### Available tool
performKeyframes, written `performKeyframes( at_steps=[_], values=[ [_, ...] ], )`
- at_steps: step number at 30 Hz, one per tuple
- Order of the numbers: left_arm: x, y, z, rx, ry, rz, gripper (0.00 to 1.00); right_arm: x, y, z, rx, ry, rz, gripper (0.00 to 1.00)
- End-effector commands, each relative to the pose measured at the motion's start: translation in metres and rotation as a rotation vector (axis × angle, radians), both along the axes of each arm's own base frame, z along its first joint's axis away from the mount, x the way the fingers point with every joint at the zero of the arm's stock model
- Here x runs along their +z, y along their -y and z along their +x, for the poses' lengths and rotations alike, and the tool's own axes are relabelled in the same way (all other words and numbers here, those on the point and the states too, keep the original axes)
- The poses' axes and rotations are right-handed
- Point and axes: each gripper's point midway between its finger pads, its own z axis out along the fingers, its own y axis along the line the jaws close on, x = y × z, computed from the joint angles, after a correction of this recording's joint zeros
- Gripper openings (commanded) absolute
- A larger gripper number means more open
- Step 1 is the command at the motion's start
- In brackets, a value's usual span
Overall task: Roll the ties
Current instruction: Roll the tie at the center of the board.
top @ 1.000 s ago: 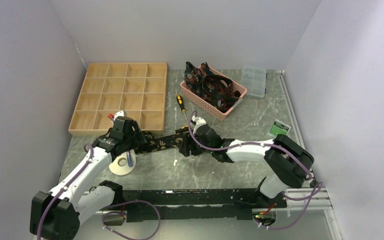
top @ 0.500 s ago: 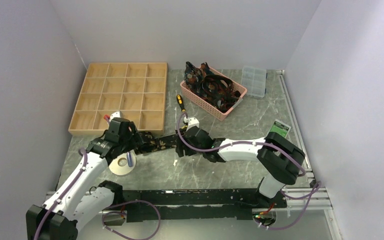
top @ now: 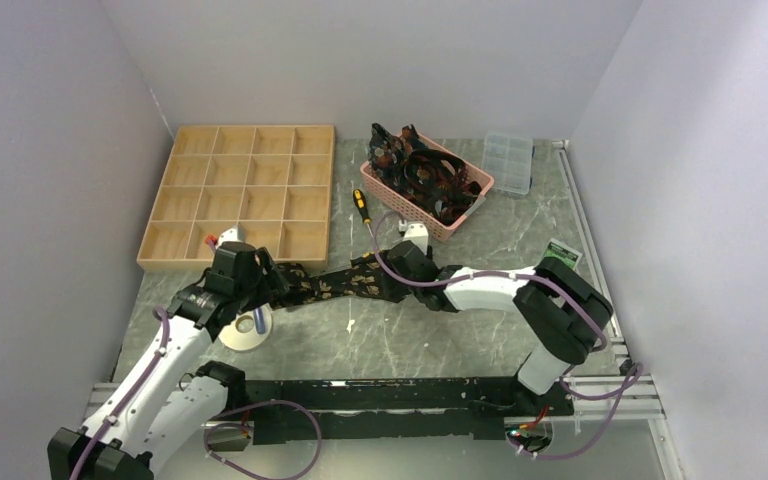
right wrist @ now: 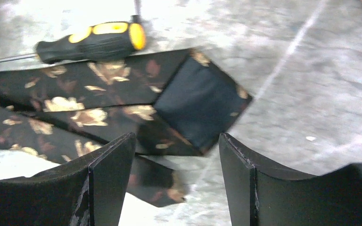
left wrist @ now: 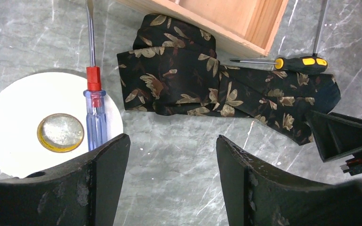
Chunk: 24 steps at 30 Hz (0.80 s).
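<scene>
Right gripper [right wrist: 176, 141] open over folded tie end [right wrist: 202, 101].

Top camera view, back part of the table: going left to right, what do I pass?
wooden compartment tray → yellow-and-black screwdriver → pink basket holding dark ties → clear plastic box

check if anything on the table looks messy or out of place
The tie lies bunched and folded over itself near the wooden tray's corner, and its pointed end is flipped, showing plain dark lining. A blue screwdriver rests across the white tape roll. In the pink basket the ties are heaped above its rim.
</scene>
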Motion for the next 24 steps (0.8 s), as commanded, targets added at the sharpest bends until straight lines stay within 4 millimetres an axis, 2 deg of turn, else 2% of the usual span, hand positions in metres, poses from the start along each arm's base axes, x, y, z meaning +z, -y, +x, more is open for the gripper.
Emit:
performKeyframes(
  at_steps=[1,5,6,9,11,14,19,24],
  values=[
    [0.002,0.009,0.002,-0.018,0.024,-0.052,0.72,0.012,0.033,0.014,-0.118,0.026,-0.013,0.7],
    [-0.001,0.015,0.003,-0.036,0.029,-0.081,0.72,0.004,0.043,0.034,-0.161,0.004,-0.05,0.7],
    [-0.002,0.016,0.003,-0.038,0.027,-0.084,0.72,-0.003,0.047,0.034,-0.168,-0.022,-0.077,0.69],
    [-0.004,0.017,0.003,-0.042,0.021,-0.086,0.72,-0.01,0.044,0.039,-0.163,-0.04,-0.098,0.65],
    [-0.004,0.018,0.002,-0.047,0.018,-0.09,0.72,-0.015,0.042,0.04,-0.157,-0.052,-0.106,0.55],
    [-0.004,0.018,0.0,-0.051,0.021,-0.096,0.72,-0.022,0.043,0.038,-0.158,-0.073,-0.124,0.33],
    [-0.006,0.02,0.0,-0.056,0.024,-0.106,0.72,-0.026,0.06,0.028,-0.19,-0.086,-0.146,0.02],
    [-0.012,0.025,0.001,-0.071,0.013,-0.124,0.72,-0.02,0.091,0.024,-0.286,-0.083,-0.165,0.0]
  ],
)
